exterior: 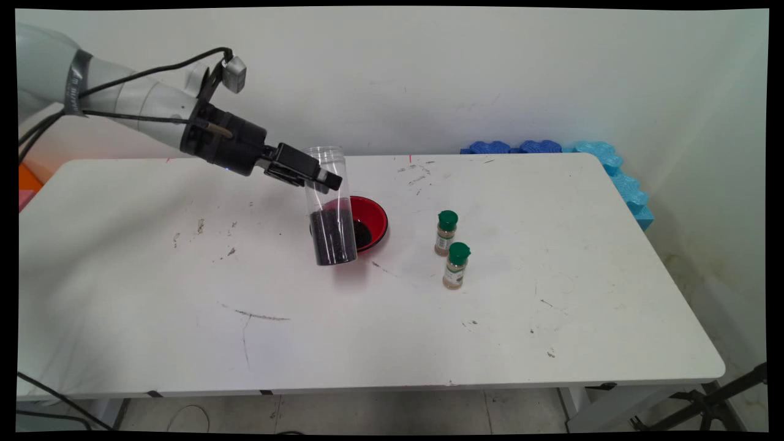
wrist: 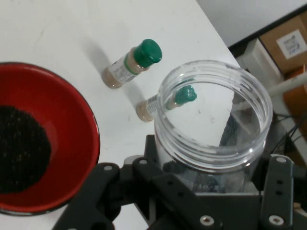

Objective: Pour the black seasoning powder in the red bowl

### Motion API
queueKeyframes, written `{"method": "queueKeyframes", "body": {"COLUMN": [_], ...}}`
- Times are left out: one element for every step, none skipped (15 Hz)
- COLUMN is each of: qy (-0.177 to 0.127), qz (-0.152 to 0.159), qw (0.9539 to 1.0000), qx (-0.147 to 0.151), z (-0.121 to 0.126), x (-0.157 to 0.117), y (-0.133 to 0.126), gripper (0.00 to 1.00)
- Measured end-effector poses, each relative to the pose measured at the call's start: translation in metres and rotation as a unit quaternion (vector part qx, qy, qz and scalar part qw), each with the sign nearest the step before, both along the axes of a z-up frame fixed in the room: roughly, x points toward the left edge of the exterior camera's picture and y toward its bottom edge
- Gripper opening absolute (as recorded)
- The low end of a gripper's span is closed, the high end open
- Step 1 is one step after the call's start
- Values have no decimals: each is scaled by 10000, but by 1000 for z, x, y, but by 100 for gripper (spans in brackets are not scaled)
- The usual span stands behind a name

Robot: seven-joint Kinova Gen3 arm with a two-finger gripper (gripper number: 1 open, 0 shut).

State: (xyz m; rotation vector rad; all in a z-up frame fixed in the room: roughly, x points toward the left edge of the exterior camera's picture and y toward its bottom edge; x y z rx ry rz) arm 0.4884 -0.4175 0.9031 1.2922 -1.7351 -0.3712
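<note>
My claw (exterior: 318, 177) is clamped on the jar (exterior: 331, 208) near its open top, holding it almost upright just in front of the bowl (exterior: 370, 223). The jar looks like rigid, slick clear plastic, bottom-heavy with dark grains; I judge a high grip lets it swing. Two shakers (exterior: 452, 248) stand right of the bowl.

Two green-capped spice bottles (exterior: 446, 233) (exterior: 457, 265) stand well away from the blue foam pieces (exterior: 554, 149) by the wall.
</note>
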Motion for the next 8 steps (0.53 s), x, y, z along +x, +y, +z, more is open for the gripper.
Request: {"method": "queueKeyframes", "body": {"qy": [42, 78, 123, 169, 209, 265, 300, 347], "qz": [88, 179, 268, 346, 399, 474, 522, 593], "qw": [9999, 9994, 9988, 9980, 9972, 9960, 9950, 9936], "qx": [133, 270, 399, 508, 593, 715, 792, 900], "z": [-2, -5, -7, -9, -10, -12, -13, -14], "x": [0, 1, 2, 2, 2, 2, 3, 3], "y": [-1, -2, -3, -3, -4, -4, -5, -5], "gripper": [0, 0, 0, 0, 0, 0, 0, 0]}}
